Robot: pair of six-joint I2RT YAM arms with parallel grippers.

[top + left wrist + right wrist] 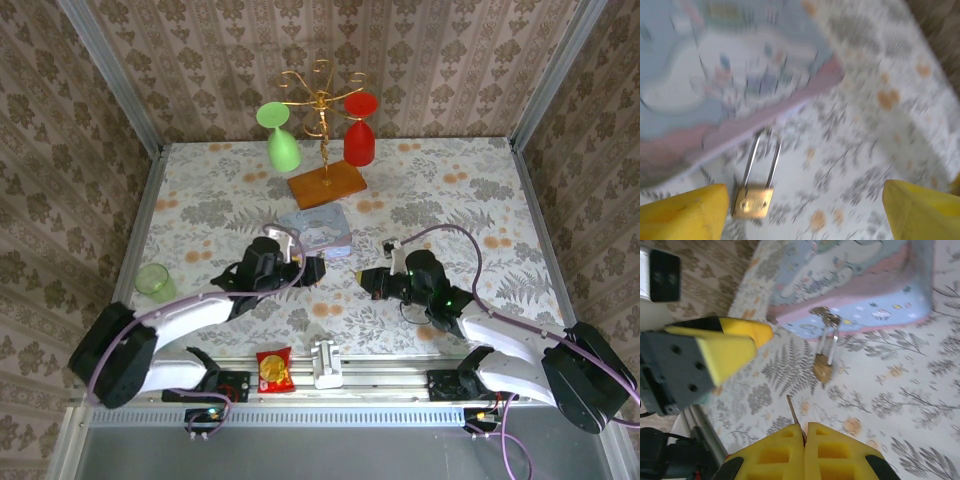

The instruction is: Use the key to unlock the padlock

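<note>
**Right pincer** [804, 428]: yellow ribbed fingers pressed fully together on the key [792, 411]. A thin brownish metal blade is seen projecting past the tips.

**Padlock** [822, 369]: small brass-coloured block with a slim bright U-shaped shackle [830, 342]. It is found just ahead of the blade, apart from it, on the floral worktop [900, 390]. The shackle is apparently hooked at the clasp of the pastel printed tin box [855, 285].

**Left pincer** [806, 200]: spread wide, nothing held. The padlock is seen between its fingers, close by the left one.

**Step judged:** insertion. The body is best steadied by the left pincer and the blade lined up squarely. The keyhole cannot be made out.
</note>
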